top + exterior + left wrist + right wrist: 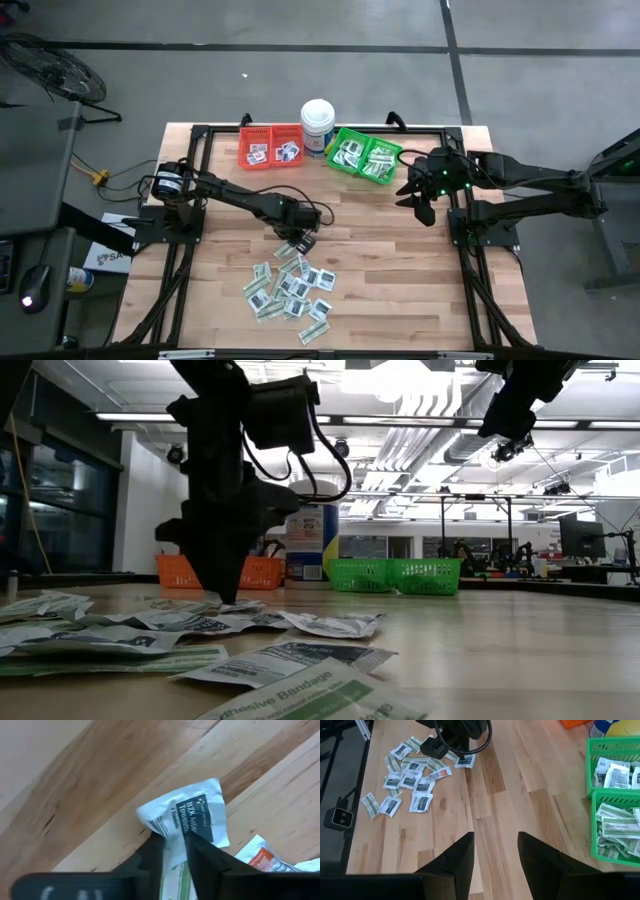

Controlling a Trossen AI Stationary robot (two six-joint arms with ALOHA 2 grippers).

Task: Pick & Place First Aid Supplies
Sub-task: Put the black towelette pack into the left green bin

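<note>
The first aid supplies [290,288] lie as a loose pile of small flat packets on the wooden table's near middle, also visible in the low view [150,625]. My left gripper [300,243] [222,595] points down at the pile's far edge. It is shut on a white square packet with dark print [197,810]. My right gripper [495,840] hangs open above the table's right side [422,205], near the green bins, with nothing between its fingers. My left gripper [174,840] pinches the white packet's edge [172,827] between its two fingers, coming from above and pointing down. The packet is puckered at the fingers. Its printed part [200,815] lies flat on the wood, and a green-and-white strip [172,880] shows under the fingers.
Two red bins [270,147] and two green bins [365,158] stand at the table's far edge with packets inside, with a tall white tub [318,125] between them. Bare wood lies between the pile and the bins. A black frame borders the table.
</note>
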